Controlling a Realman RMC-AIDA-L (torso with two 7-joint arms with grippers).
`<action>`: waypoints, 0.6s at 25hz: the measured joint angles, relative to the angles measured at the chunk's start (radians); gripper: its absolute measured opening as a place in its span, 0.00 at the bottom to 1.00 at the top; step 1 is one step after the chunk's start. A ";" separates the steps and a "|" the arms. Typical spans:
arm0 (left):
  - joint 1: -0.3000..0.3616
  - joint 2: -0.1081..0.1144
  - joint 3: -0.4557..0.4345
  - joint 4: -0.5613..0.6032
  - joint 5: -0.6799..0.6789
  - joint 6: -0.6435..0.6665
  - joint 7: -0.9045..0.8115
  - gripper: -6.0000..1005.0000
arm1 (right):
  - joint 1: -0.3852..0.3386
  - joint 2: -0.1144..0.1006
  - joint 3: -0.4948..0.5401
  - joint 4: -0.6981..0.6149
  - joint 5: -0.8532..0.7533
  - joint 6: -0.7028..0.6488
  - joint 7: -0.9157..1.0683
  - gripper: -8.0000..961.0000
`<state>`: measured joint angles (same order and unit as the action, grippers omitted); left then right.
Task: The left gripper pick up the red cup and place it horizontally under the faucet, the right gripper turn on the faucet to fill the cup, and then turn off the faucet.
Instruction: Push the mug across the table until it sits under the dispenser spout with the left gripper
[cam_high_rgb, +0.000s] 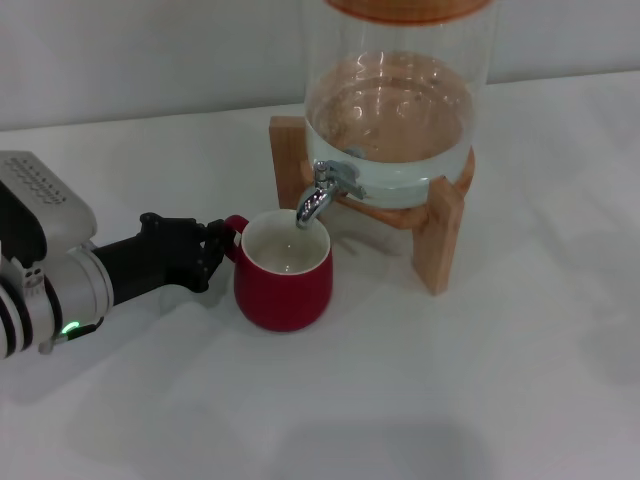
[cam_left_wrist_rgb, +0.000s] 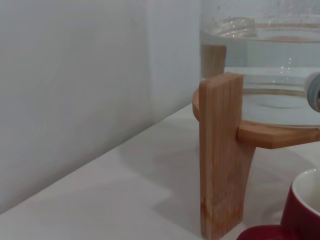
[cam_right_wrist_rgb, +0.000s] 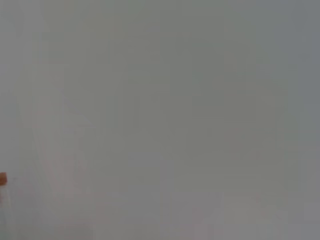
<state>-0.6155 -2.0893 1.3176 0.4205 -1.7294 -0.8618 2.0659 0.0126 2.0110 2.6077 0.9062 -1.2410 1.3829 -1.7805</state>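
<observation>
Pale wood forms the stand (cam_high_rgb: 440, 232) that carries the glass jar (cam_high_rgb: 400, 90) at the far middle of the white table (cam_high_rgb: 450, 400); one of its legs comes down just right of the red cup (cam_high_rgb: 285, 270), and in the left wrist view another leg (cam_left_wrist_rgb: 220, 155) fills the middle of the picture with the cup's rim (cam_left_wrist_rgb: 305, 200) beside it. Clear water fills the lower part of the jar, and the cup's cream interior is empty. Upright on the table, the cup stands directly under the spout of the faucet (cam_high_rgb: 322, 195). From the left, the left gripper (cam_high_rgb: 215, 250) reaches in with its fingers closed on the cup's handle. No part of the right gripper shows in any view. Behind the table rises a plain grey-white wall (cam_left_wrist_rgb: 75, 75).
</observation>
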 joint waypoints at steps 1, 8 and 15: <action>-0.003 0.000 0.000 0.000 0.000 0.002 0.000 0.15 | 0.001 0.000 0.000 -0.001 0.000 0.000 0.000 0.75; -0.020 0.000 0.002 -0.007 -0.001 0.005 0.007 0.16 | 0.010 -0.001 -0.001 -0.010 0.000 -0.001 -0.004 0.75; -0.024 0.000 0.041 -0.003 -0.004 0.002 0.001 0.16 | 0.011 -0.002 0.000 -0.013 0.000 -0.002 -0.005 0.75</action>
<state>-0.6397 -2.0893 1.3582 0.4175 -1.7331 -0.8603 2.0673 0.0235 2.0094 2.6073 0.8932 -1.2409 1.3804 -1.7854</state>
